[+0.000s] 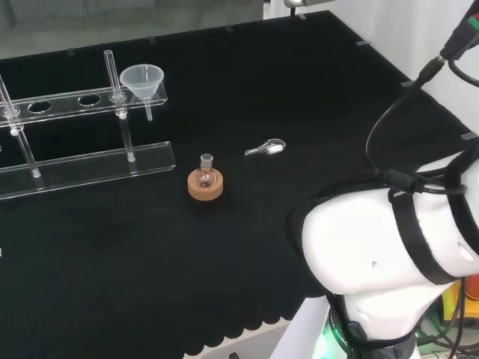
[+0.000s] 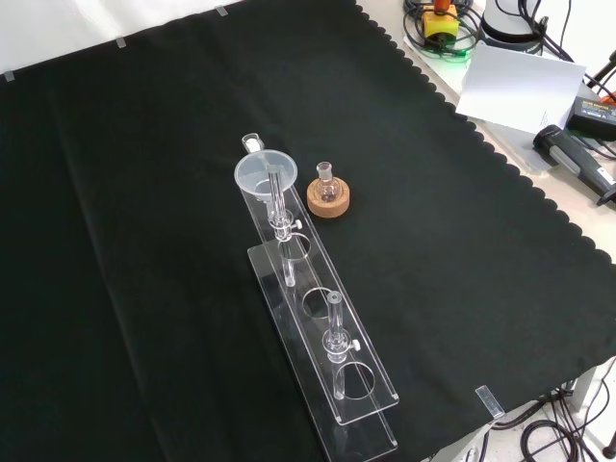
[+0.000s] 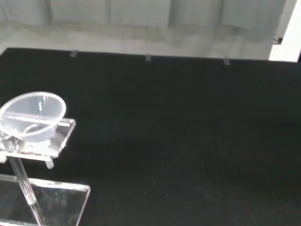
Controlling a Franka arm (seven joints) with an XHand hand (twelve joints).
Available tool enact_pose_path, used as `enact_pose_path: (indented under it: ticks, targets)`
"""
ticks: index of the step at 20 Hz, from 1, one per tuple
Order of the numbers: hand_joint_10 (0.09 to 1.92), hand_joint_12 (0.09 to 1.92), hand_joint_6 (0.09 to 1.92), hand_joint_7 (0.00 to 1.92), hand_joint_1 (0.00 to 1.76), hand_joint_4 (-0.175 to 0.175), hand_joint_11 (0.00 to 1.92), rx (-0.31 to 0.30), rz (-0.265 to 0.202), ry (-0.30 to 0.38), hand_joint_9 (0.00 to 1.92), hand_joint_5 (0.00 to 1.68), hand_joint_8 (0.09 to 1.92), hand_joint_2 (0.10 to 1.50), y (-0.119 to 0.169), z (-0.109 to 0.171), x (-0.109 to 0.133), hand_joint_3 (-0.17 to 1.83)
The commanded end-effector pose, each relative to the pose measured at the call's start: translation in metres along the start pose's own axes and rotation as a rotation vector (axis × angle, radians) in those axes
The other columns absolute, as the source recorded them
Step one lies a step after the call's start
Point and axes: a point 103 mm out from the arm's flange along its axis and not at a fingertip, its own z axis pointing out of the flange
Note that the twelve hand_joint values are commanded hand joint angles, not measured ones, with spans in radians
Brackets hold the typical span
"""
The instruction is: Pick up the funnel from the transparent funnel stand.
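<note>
A clear funnel [image 1: 143, 81] sits in the end hole of the transparent funnel stand [image 1: 75, 101], its stem hanging below the top rail. In the front view the funnel [image 2: 261, 172] is at the stand's far end, above the stand's [image 2: 327, 351] long base. The wrist view has the funnel's bowl [image 3: 33, 114] resting on the stand's shelf [image 3: 61, 139].
A small glass flask on a cork ring [image 1: 205, 182] stands in front of the stand; in the front view the cork ring [image 2: 328, 196] is right beside the funnel. A small spoon-like piece [image 1: 266, 148] lies on the cloth. The arm's white links [image 1: 382, 254] bulk at the head view's right.
</note>
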Motion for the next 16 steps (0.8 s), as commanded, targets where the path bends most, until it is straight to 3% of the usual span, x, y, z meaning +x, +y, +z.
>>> enact_pose_path:
  ticks: [1, 11, 16]
  targets:
    - [0.09, 0.09, 0.09, 0.00, 0.17, 0.107, 0.00, -0.043, -0.056, 0.046, 0.00, 0.00, 0.09, 0.58, 0.032, 0.010, 0.023, 0.16]
    - [0.09, 0.09, 0.09, 0.00, 0.24, 0.099, 0.00, -0.015, -0.161, 0.077, 0.00, 0.00, 0.09, 0.61, 0.061, 0.032, 0.072, 0.15]
    - [0.09, 0.09, 0.09, 0.00, 0.39, 0.089, 0.00, -0.004, -0.173, 0.078, 0.00, 0.00, 0.09, 0.66, 0.072, 0.049, 0.089, 0.15]
